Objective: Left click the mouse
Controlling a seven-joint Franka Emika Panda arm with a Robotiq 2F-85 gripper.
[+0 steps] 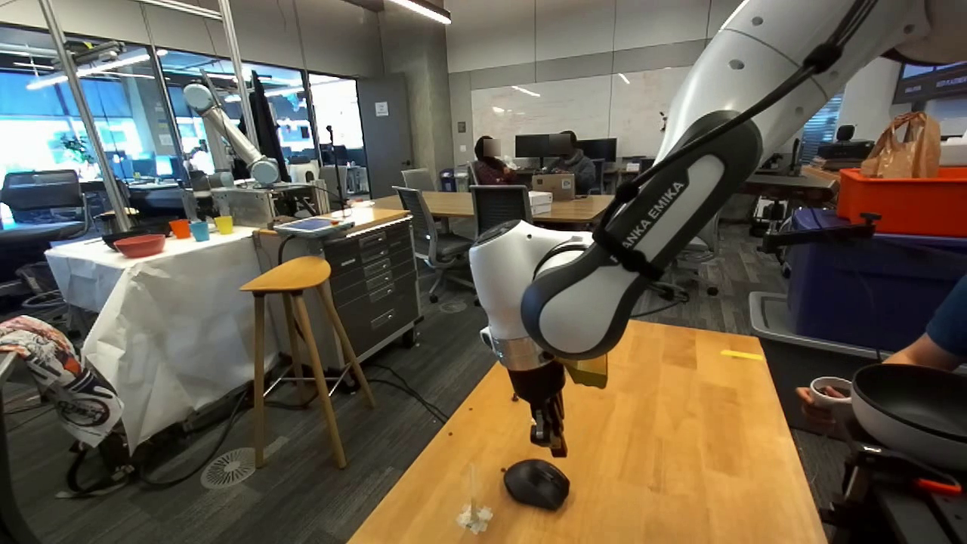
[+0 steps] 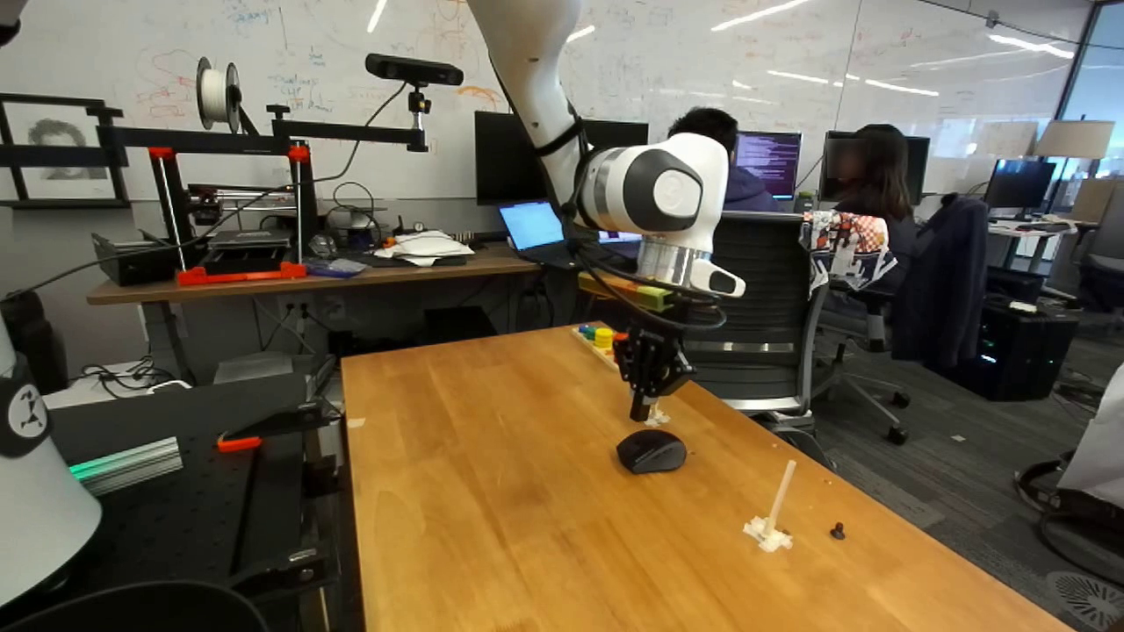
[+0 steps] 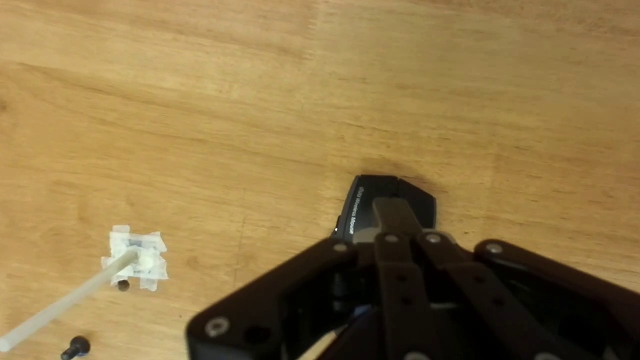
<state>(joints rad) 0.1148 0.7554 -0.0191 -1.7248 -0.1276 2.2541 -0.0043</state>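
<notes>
Wrist view, just below the middle of the frame: the black wireless mouse (image 3: pixel 368 194) lies on the counter (image 3: pixel 225 100) under the claw (image 3: pixel 399 215), placed, I judge, so that a short drop lands a press. The claw's 2 fingers (image 3: pixel 404 290) are pressed together with nothing between them, which suits the job: joined tips make 1 blunt poker, and a click wants a push rather than a grip. In both exterior views the tips end just short of the mouse's shell, so the click looks not yet made. Which button waits beneath I cannot tell, since the claw hides much of the mouse. Lying loose as it seems to, it may skid if the push comes in aslant.

Lower left of the same frame, a pale peg (image 3: pixel 70 300) rises from crossed white tape (image 3: pixel 155 270), presumably stuck there to keep it standing; a round-headed bolt (image 3: pixel 79 345) lies near, to what end I cannot say.

The counter is blond, planked wood, with a yellow tape strip (image 1: pixel 742 354) right of centre in an exterior view. Beyond stand a wooden stool (image 1: pixel 291 273) and a drawer cabinet (image 1: pixel 378 276), left of centre in that frame; in an exterior view, a 3D printer (image 2: pixel 248 254) at upper left, before a whiteboard (image 2: pixel 307 53) with marker scrawl along the top.
</notes>
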